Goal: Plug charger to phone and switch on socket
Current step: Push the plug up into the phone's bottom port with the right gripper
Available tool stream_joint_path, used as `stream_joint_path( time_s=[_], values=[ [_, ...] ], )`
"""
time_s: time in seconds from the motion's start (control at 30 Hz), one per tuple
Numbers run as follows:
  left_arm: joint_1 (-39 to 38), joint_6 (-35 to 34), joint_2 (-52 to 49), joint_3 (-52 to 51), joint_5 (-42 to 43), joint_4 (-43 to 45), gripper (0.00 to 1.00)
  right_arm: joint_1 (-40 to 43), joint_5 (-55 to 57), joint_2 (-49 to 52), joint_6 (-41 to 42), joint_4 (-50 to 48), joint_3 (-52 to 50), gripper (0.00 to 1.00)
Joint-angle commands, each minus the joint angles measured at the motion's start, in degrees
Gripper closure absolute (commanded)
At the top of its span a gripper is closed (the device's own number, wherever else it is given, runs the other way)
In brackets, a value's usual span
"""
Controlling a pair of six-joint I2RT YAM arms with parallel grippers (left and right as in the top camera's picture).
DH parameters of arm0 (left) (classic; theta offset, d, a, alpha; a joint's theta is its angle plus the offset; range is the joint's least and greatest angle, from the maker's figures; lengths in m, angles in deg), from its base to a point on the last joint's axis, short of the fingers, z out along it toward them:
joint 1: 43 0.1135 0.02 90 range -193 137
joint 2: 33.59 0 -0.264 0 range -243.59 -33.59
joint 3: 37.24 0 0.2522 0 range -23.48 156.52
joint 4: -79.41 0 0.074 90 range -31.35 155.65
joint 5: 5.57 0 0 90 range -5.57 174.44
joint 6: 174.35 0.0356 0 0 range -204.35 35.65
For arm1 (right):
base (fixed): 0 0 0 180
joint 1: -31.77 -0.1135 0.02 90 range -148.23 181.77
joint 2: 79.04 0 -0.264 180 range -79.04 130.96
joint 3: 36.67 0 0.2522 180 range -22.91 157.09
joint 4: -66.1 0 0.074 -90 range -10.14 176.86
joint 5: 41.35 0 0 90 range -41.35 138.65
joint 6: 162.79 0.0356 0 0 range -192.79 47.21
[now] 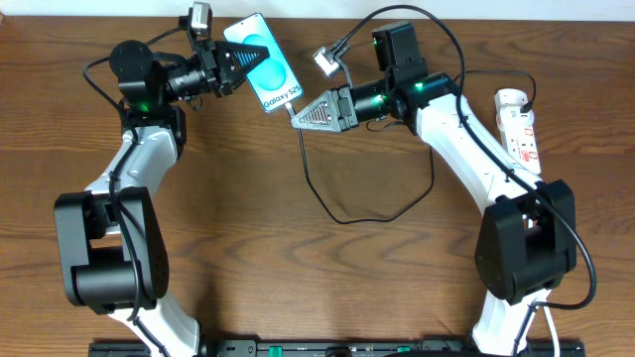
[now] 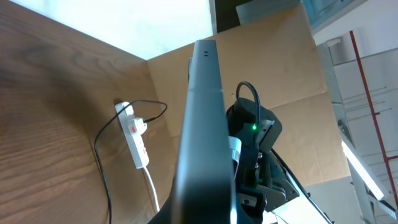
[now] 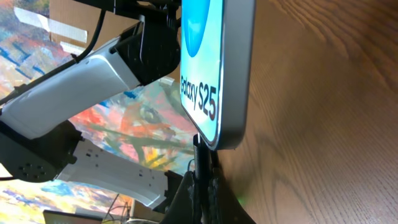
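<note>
Now, plug tip at the phone's lower edge

My left gripper point(image 1: 250, 59) is clamped on the phone point(image 1: 279, 92), holding it tilted off the table point(image 1: 228, 198) at the far side, left of centre, screen lit. My right gripper point(image 1: 301, 115) pinches the charger point(image 3: 202, 163) by its plug, the tip right at the phone's lower end; I cannot tell if it is seated. Its cable loops over the wood toward the near side. The socket point(image 1: 520, 124) lies well apart at the far right
</note>
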Motion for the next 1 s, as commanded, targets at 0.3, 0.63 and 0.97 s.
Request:
stream_joint_path(
  time_s=[0.3,0.63,0.97],
  values=[
    [-2.54,0.98,0.20,0.94,-0.79,0.74,0.93,0.48,0.59,-0.26,0.00,-0.13,0.70,0.99],
    [-2.36,2.95,0.20,0.94,4.55,0.76,0.93,0.52,0.50,-0.26,-0.02,0.04,0.70,0.99],
    [-2.36,4.90,0.20,0.94,10.25,0.79,0.93,0.74,0.11,-0.26,-0.50,0.07,0.70,0.99]
  ],
)
